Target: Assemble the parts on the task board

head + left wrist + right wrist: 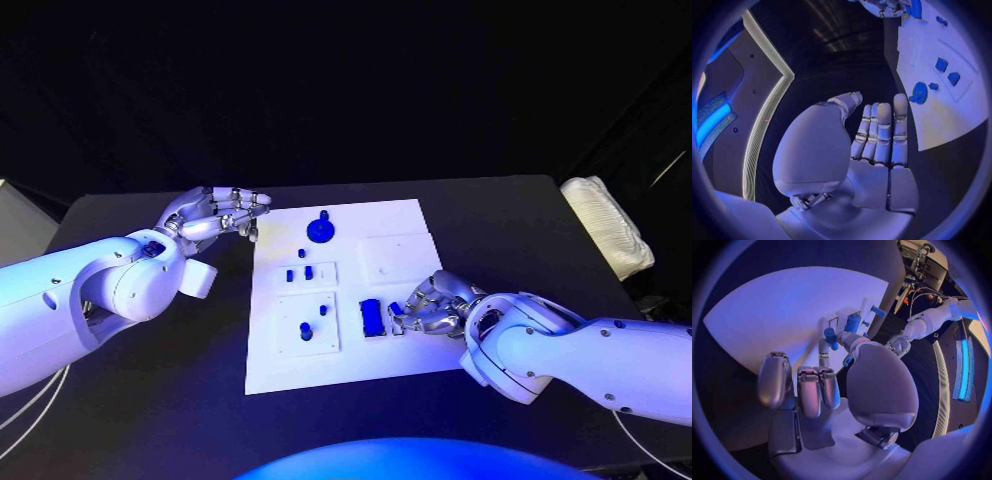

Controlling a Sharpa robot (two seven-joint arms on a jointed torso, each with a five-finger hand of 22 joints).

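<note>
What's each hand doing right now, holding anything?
Left hand: open, fingers extended, holding nothing, beside the task board.
Right hand: on the board by a blue part; it is most likely gripping that part.

1. Task board (404, 350): matt white, smooth, looks like plastic; raised square plates on it of the same flat finish.
2. Parts, such as the round blue piece (320, 230) and the upright blue block (372, 318): smooth, looks like plastic, slight sheen.
3. Table (519, 215): black, matt, no visible grain.
4. Left hand (216, 213) and right hand (437, 305): silvery, metallic-looking, segmented, catching glints of light; smooth rounded pads in the wrist views.
5. Left arm (87, 300) and right arm (591, 355): glossy white shells, smooth, plastic-looking.
6. Folded white cloth (609, 225) at the table's far right edge: soft, ribbed, textured weave.
</note>
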